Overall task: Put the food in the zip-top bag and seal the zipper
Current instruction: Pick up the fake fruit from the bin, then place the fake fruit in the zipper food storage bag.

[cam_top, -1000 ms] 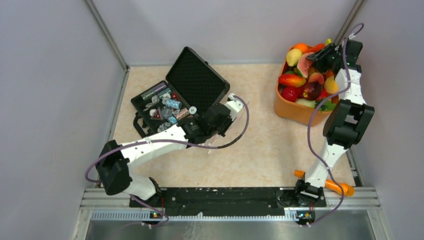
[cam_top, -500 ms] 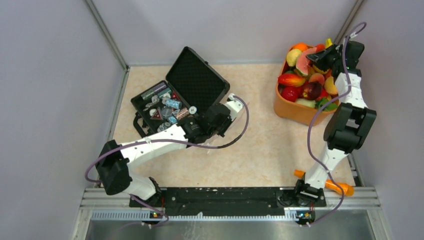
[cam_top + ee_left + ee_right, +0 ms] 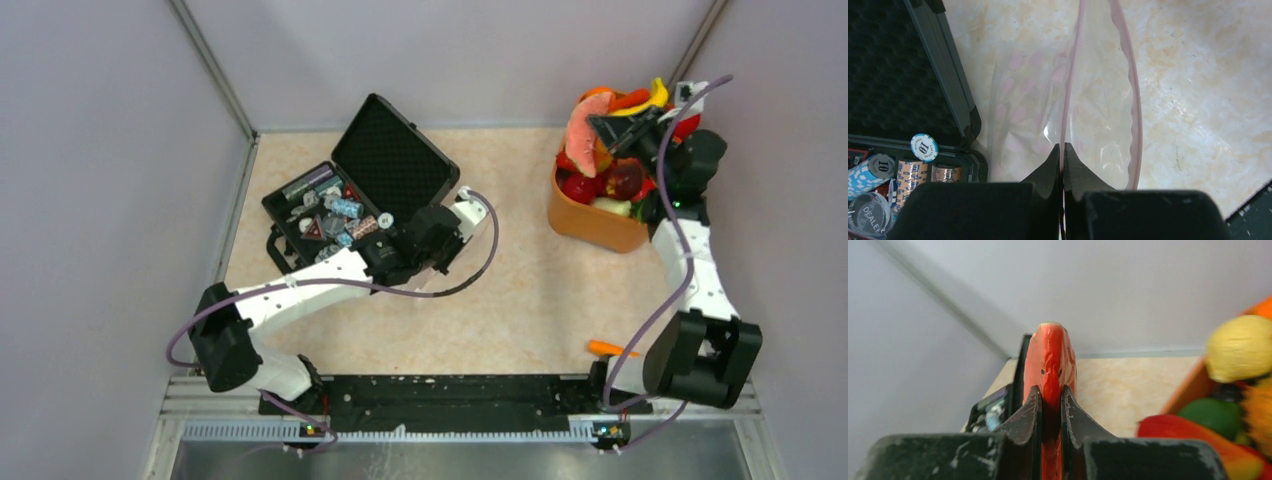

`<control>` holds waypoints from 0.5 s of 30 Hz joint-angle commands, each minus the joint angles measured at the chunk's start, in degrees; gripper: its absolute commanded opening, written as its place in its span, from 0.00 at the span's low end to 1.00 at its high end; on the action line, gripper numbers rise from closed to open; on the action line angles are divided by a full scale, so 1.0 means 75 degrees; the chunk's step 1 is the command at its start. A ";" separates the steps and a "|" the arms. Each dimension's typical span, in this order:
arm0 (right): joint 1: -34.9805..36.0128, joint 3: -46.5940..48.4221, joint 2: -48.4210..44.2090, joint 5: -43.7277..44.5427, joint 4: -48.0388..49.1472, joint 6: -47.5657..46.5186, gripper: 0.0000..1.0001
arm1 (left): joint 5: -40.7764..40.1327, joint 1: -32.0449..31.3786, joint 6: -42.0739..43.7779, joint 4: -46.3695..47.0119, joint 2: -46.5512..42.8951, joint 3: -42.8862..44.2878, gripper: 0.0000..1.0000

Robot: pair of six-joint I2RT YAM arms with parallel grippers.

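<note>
Clamping with the right gripper point(image 3: 1050, 390) on a red fruit slice point(image 3: 1049, 352), holding it over the orange bowl point(image 3: 595, 222) of food point(image 3: 625, 180) at upper right. Pinching the left gripper point(image 3: 1062, 150) tight on the zipper point(image 3: 1071, 90) of the zip-top bag point(image 3: 1018, 110), held up at centre beside the black case point(image 3: 898, 75).

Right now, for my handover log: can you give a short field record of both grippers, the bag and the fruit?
left gripper: shut on zipper, pinching one lip
zip-top bag: beside black case, mouth open, no food seen inside
right gripper: shut on red fruit slice, raised over orange bowl
other food: piled in orange bowl
</note>
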 commanded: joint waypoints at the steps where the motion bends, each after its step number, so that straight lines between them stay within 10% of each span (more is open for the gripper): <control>1: 0.0649 -0.1345 -0.1457 -0.0584 0.2701 -0.0505 0.00 | 0.1304 0.0019 0.0399 -0.0047 -0.0705 0.0277 0.00; 7: 0.1253 -0.1903 -0.2434 -0.0536 0.1179 0.0193 0.00 | 0.1051 0.0026 -0.0204 0.0593 -0.1041 -0.0090 0.00; 15: 0.4714 -0.3109 -0.4310 0.5424 -0.1489 0.1405 0.00 | -0.0014 -0.0025 -0.1328 0.1221 -0.0582 -0.0196 0.00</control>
